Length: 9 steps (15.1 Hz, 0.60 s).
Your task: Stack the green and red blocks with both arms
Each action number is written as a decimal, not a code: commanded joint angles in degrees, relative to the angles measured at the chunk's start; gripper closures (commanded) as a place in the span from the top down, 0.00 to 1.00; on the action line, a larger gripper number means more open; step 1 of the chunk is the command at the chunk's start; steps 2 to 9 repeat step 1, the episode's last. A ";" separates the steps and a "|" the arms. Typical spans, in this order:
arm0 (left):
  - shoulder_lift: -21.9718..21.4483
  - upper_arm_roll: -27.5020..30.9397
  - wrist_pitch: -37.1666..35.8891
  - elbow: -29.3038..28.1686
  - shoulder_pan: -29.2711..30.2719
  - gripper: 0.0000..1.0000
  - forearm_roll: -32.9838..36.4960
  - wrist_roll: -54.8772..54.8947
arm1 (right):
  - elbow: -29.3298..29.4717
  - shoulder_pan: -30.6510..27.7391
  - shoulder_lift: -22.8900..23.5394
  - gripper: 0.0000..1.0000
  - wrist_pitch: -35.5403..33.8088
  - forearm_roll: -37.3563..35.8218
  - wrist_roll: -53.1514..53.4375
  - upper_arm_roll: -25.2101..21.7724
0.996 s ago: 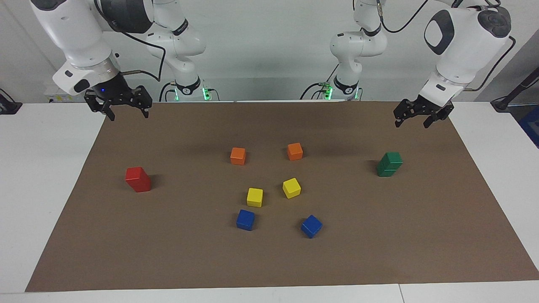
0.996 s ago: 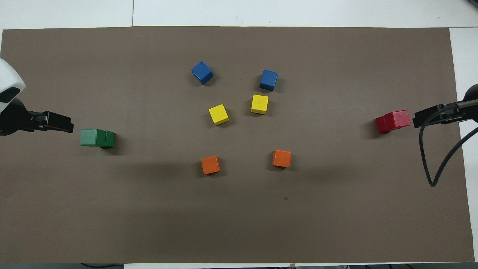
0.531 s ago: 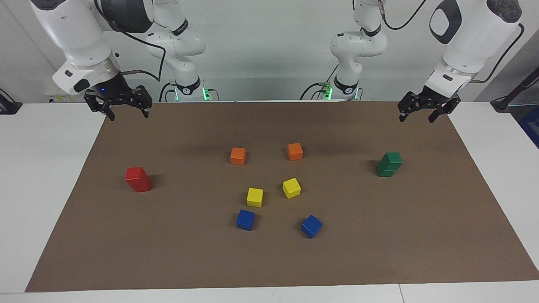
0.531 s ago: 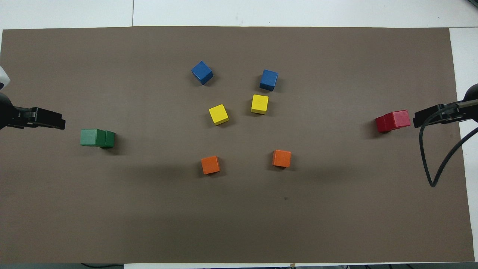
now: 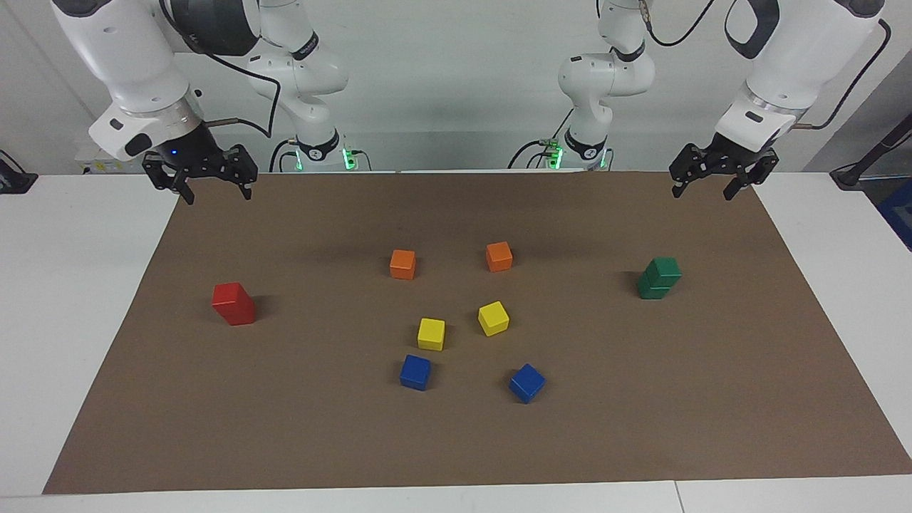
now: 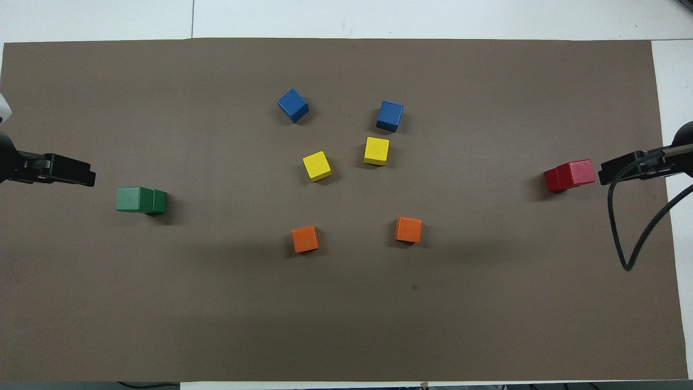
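Two dark green cubes stand stacked [image 5: 659, 278] toward the left arm's end of the mat; the stack also shows in the overhead view [image 6: 139, 199]. Two red cubes stand stacked [image 5: 234, 303] toward the right arm's end, also seen from overhead [image 6: 569, 175]. My left gripper [image 5: 702, 191] is open and empty, raised over the left arm's end of the mat, apart from the green stack; its tip shows overhead [image 6: 81, 174]. My right gripper [image 5: 218, 195] is open and empty, raised over the right arm's end of the mat, apart from the red stack; its tip shows overhead [image 6: 609, 169].
In the middle of the brown mat [image 5: 712, 399] lie two orange cubes [image 5: 402, 263] [image 5: 499, 256], two yellow cubes [image 5: 431, 333] [image 5: 493, 318] and two blue cubes [image 5: 415, 372] [image 5: 526, 382]. A black cable [image 6: 628, 238] hangs from the right arm.
My left gripper has risen almost straight up, away from the green stack. The right gripper and all cubes have not moved.
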 commanded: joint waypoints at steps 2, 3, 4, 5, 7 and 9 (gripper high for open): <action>0.85 0.39 -1.03 1.43 -0.77 1.00 1.27 -0.64 | 0.30 -0.42 0.09 1.00 0.52 0.06 0.84 0.40; 0.85 0.39 -1.03 1.43 -0.77 1.00 1.27 -0.64 | 0.30 -0.42 0.09 1.00 0.52 0.06 0.84 0.40; 0.85 0.39 -1.03 1.43 -0.77 1.00 1.27 -0.64 | 0.30 -0.42 0.09 1.00 0.52 0.06 0.84 0.40; 0.85 0.39 -1.03 1.43 -0.77 1.00 1.27 -0.64 | 0.30 -0.42 0.09 1.00 0.52 0.06 0.84 0.40; 0.85 0.39 -1.03 1.43 -0.77 1.00 1.27 -0.64 | 0.30 -0.42 0.09 1.00 0.52 0.06 0.84 0.40; 0.85 0.39 -1.03 1.43 -0.77 1.00 1.27 -0.64 | 0.30 -0.42 0.09 1.00 0.52 0.06 0.84 0.40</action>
